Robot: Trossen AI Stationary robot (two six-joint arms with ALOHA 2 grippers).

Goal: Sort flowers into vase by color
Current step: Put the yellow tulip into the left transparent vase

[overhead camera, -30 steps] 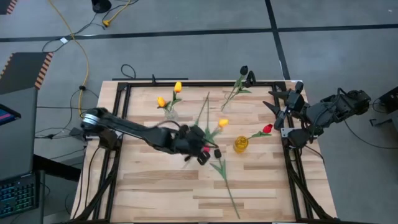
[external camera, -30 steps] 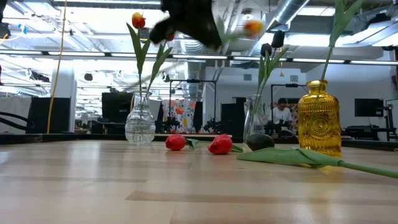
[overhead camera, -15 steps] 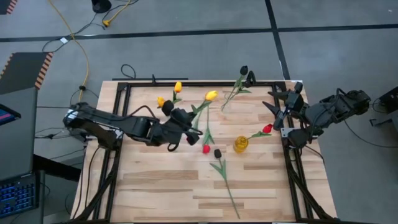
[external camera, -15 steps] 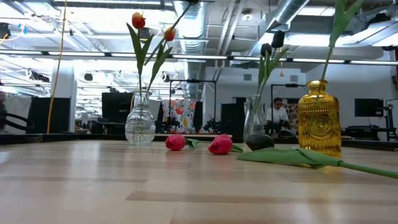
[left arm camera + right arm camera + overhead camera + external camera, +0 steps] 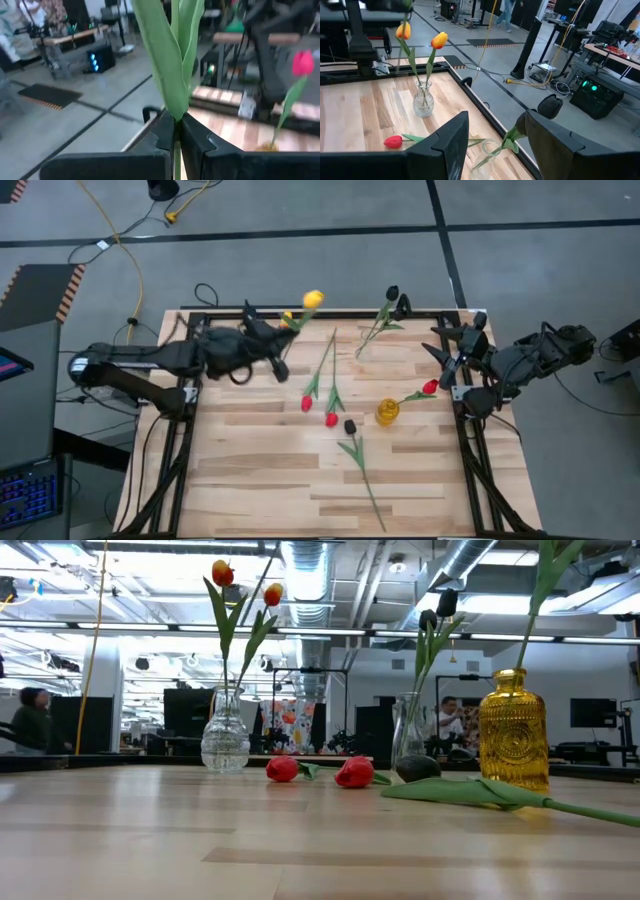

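A yellow tulip (image 5: 313,299) is held above the far edge of the tabletop (image 5: 250,480), at about eleven o'clock from the tabletop's centre. Its long axis slants: the bud points toward one o'clock, past the far rail, and the stem runs back toward seven o'clock into the left claw (image 5: 272,348). In the left wrist view that claw (image 5: 177,134) is pinching the green stem just under its leaves, fingers pressed together around it.

Just beside the claw stands the clear vase (image 5: 224,735), already holding two yellow-orange tulips (image 5: 222,573); from above the arm largely covers it.

To do this step well, I judge the stem should be tipped closer to upright, its cut end lined up over the vase mouth, then lowered slowly so the leaves do not snag the two stems already there. Letting go too early could drop the flower across the rim.

Two red tulips (image 5: 306,403) and a near-black one (image 5: 349,426) lie near the middle. An amber vase (image 5: 387,412) holds one red tulip. The right claw (image 5: 452,352) waits at three o'clock, fingers spread apart.
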